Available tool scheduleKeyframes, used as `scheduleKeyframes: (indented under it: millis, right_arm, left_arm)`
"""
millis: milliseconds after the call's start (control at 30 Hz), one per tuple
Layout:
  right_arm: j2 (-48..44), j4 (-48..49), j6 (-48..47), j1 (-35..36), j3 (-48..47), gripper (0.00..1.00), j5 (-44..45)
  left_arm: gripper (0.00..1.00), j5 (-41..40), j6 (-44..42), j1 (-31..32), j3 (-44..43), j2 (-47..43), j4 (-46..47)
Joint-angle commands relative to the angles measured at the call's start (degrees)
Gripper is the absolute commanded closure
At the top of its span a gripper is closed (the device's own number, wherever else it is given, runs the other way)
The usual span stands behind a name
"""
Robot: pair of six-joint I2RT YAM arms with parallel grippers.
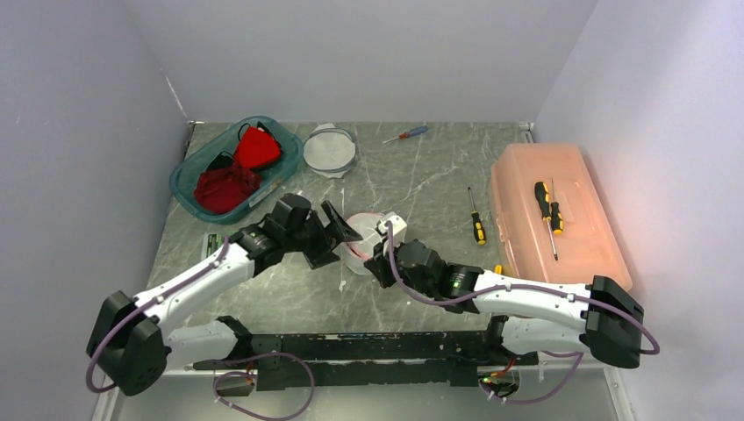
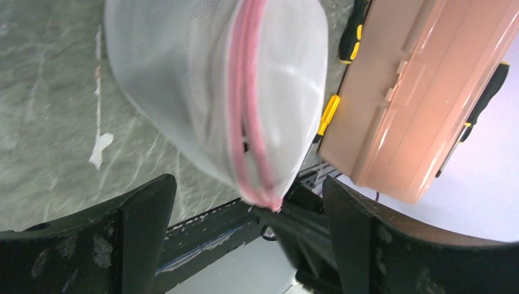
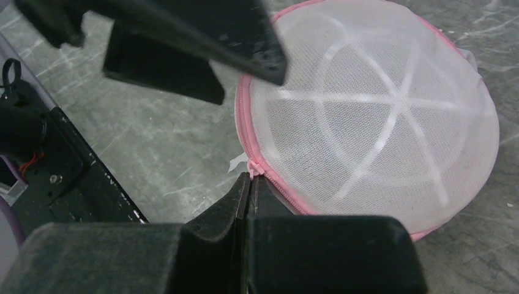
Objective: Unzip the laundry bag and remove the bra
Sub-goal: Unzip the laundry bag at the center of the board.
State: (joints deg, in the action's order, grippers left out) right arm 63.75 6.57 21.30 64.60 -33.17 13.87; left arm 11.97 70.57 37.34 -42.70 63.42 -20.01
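Observation:
The laundry bag [image 1: 361, 248] is a round white mesh pouch with a pink zipper, held up above mid-table. It fills the right wrist view [image 3: 373, 116] and hangs tilted in the left wrist view [image 2: 202, 79]. My right gripper [image 3: 250, 179] is shut on the pink zipper pull [image 3: 254, 166] at the bag's near-left rim; in the top view it [image 1: 379, 254] is at the bag's right side. My left gripper [image 2: 248, 205] is open, its jaws wide on either side of the bag's lower edge, touching nothing; in the top view it [image 1: 345, 235] is at the bag's left. The bra is hidden.
A teal basket [image 1: 189, 180] with red fabric [image 1: 237, 171] stands at the back left, and another round mesh bag [image 1: 332, 147] lies beside it. An orange lidded box [image 1: 553, 210] with a screwdriver [image 1: 546, 210] on top is at the right. More screwdrivers [image 1: 475, 219] lie on the table.

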Motion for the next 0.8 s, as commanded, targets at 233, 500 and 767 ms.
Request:
scheduleKeyframes:
  millis: [233,500,767]
  right_arm:
    - [-1.8,2.1,-2.3,0.3,-1.2,1.0,-1.9]
    - [-2.3,-0.3,-1.0,0.2,-1.2,1.0,1.5]
    - [-5.4,-8.1,2.1,0.2,-1.3,1.0,5.6]
  left_arm:
    - [0.23,2.2,2.2,1.1,-3.9,7.9,10.2]
    - [0.83,2.3,1.4,1.2,-2.7,8.6,12.3]
    - [0.97,1.7,0.0,0.7,-2.6,8.8,12.0]
